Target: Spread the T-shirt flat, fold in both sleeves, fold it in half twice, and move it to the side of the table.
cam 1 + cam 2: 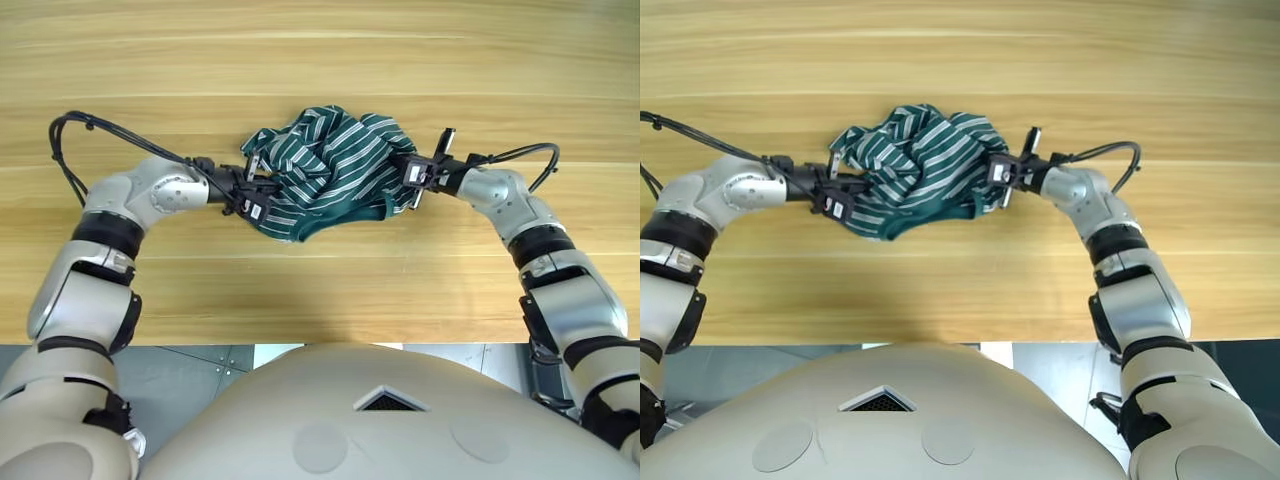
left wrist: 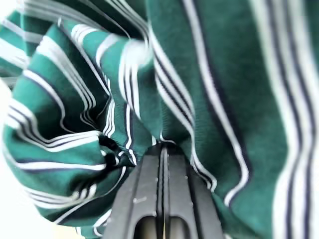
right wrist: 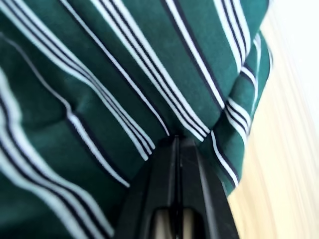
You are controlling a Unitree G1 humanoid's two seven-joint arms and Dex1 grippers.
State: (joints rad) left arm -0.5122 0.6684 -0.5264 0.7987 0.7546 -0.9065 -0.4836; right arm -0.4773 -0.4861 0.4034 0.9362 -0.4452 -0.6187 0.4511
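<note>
The left end effector (image 1: 255, 197) is clenched on the left edge of the T-shirt (image 1: 325, 168). Its fingers (image 2: 144, 189) are pressed together, with green striped cloth bunched at their tips. The T-shirt lies crumpled in a heap on the desk (image 1: 320, 60), between the two end effectors and touching both. The right end effector (image 1: 413, 175) is likewise pinched closed on the shirt's right edge, with fabric caught at its tips.

I count one T-shirt (image 1: 330, 165) on one table (image 1: 320, 60). I also count two grippers: the left gripper (image 1: 262, 190) and the right gripper (image 1: 405, 172).
</note>
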